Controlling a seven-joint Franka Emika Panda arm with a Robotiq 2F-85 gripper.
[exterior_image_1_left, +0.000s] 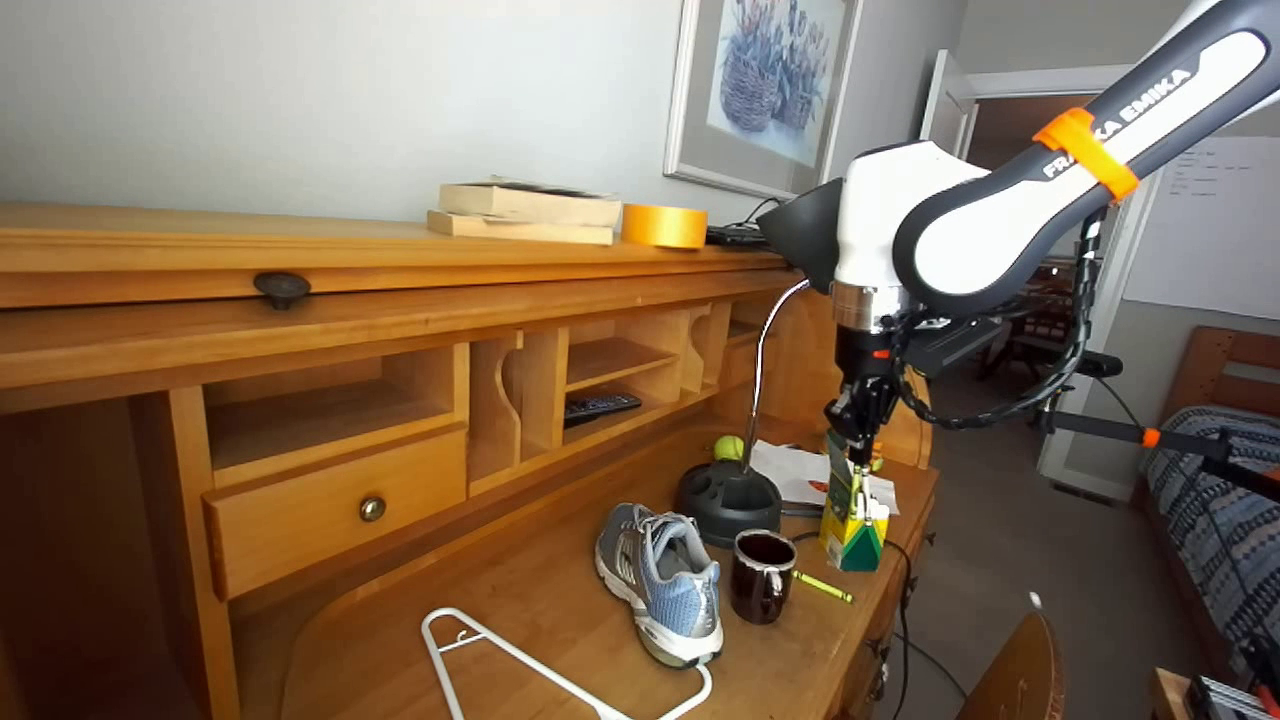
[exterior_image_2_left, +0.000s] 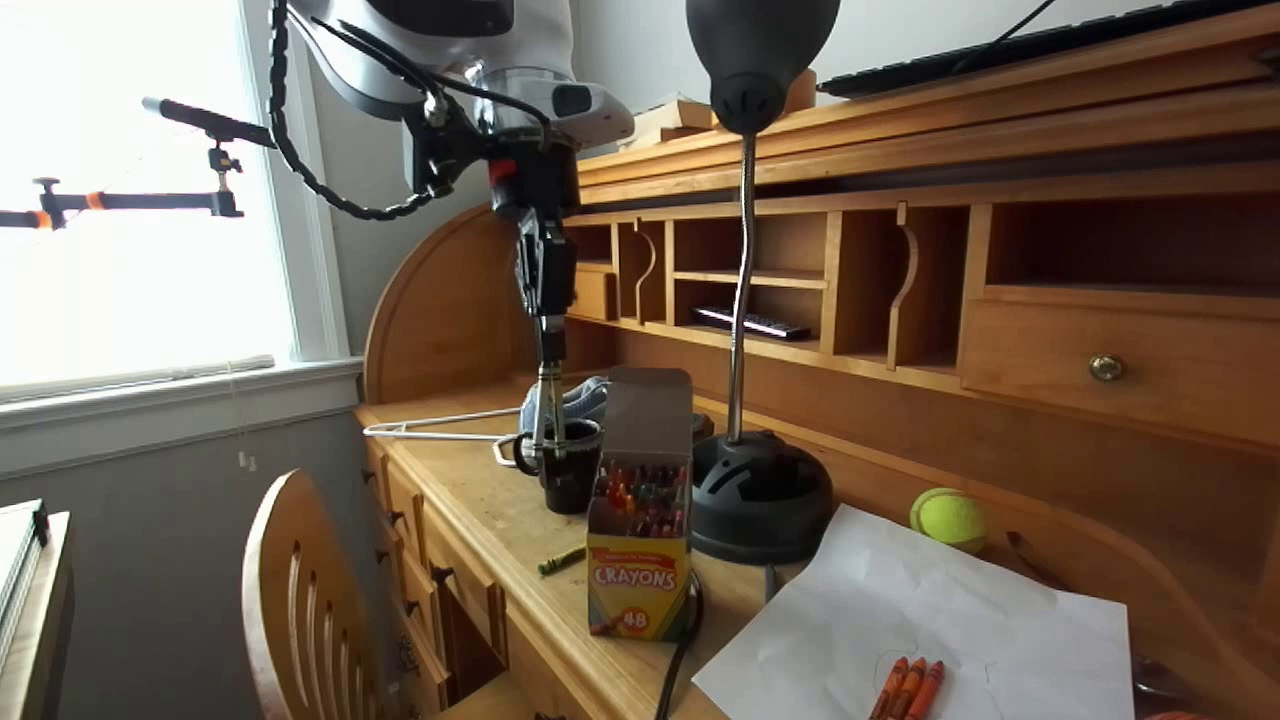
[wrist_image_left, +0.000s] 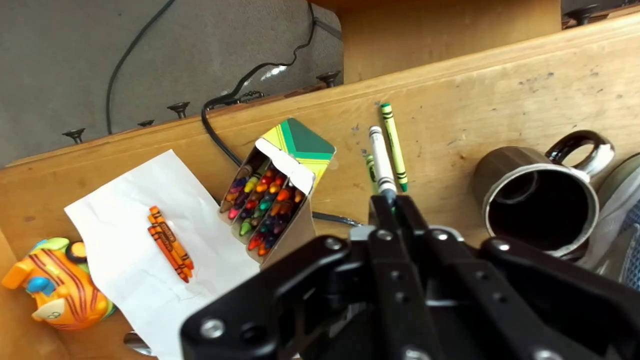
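My gripper (wrist_image_left: 393, 202) is shut on a small bunch of crayons that point down from its fingertips. A white crayon (wrist_image_left: 381, 155) stands out clearest; a yellow-green crayon (wrist_image_left: 371, 172) is partly hidden behind it. How many are held is hard to tell. In an exterior view the gripper (exterior_image_2_left: 551, 352) is above the desk, with the bunch overlapping the dark mug (exterior_image_2_left: 573, 480). On the desktop lies a loose green crayon (wrist_image_left: 395, 145), near the front edge. Beside it stands the open crayon box (exterior_image_2_left: 637, 580), full of coloured crayons, its lid flap raised.
White paper (exterior_image_2_left: 830, 620) bears several orange crayons (exterior_image_2_left: 908, 688). A black lamp (exterior_image_2_left: 765, 500), a tennis ball (exterior_image_2_left: 947, 518), a shoe (exterior_image_1_left: 665, 590) and a white hanger (exterior_image_1_left: 540, 660) are on the desk. A cord (wrist_image_left: 220, 100) runs over the edge. An orange toy (wrist_image_left: 70, 285) is by the paper.
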